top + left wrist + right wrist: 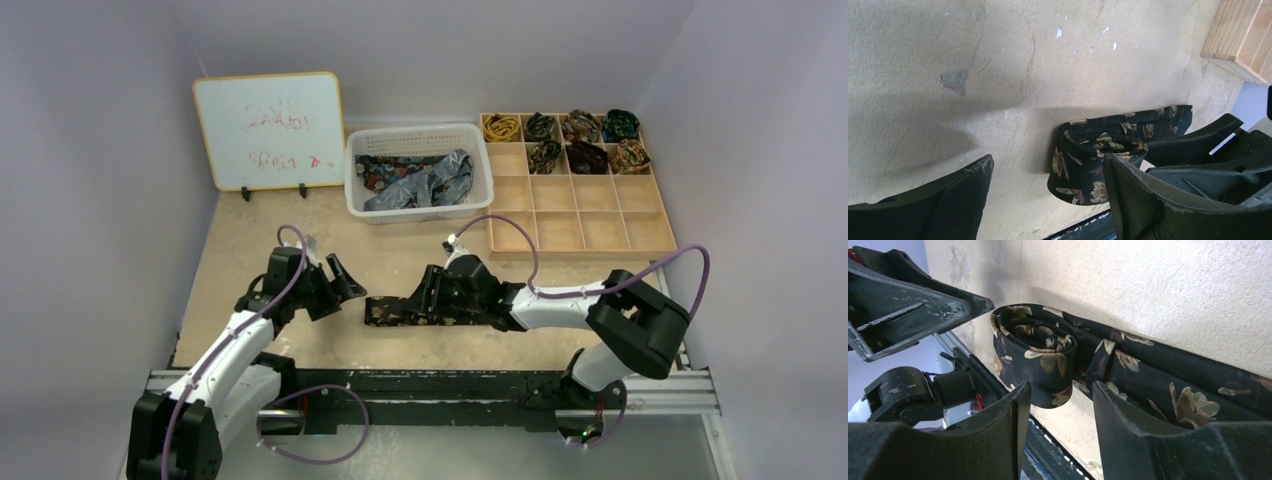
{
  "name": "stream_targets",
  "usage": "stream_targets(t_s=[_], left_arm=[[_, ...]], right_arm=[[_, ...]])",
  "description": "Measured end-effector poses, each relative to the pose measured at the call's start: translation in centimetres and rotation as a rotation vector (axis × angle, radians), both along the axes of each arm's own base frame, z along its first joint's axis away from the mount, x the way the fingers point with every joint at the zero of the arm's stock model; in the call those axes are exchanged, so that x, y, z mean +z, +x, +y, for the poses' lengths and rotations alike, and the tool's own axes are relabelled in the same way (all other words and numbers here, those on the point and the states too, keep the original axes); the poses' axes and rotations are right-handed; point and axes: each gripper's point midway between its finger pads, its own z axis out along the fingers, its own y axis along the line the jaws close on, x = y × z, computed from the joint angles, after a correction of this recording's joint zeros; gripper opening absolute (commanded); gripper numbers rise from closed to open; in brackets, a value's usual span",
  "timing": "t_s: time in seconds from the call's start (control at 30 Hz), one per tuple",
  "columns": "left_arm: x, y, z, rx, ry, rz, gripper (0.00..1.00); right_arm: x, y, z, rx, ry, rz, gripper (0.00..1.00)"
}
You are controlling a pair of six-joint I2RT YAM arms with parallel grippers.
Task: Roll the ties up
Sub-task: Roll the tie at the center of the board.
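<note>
Rolling stood midway: dark gold-flowered fabric tie (1035,352) lay part-coiled before right hand (1060,395), grip unclear; left hand (340,285) gaped empty; next, further turns.

We find open tabletop (235,250) left of and beyond the left gripper (340,285); the basket (418,205) and wooden tray (580,235) wall the far side; between it and the right gripper (415,303) only a narrow gap, filled by the tie (385,311).
</note>
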Motion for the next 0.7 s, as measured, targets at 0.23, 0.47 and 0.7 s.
stream_targets(t_s=[0.23,0.47,0.7], left_arm=[[-0.4,-0.2,-0.4,-0.019,-0.018,0.018,0.77],[-0.2,0.0,-0.6,-0.027,-0.028,0.006,0.77],[0.0,0.0,-0.8,-0.04,-0.037,-0.002,0.77]], right_arm=[[0.6,0.1,0.6,0.016,0.022,-0.002,0.47],[0.2,0.1,0.8,0.016,0.014,0.005,0.44],[-1.0,0.4,1.3,0.022,-0.021,0.037,0.35]])
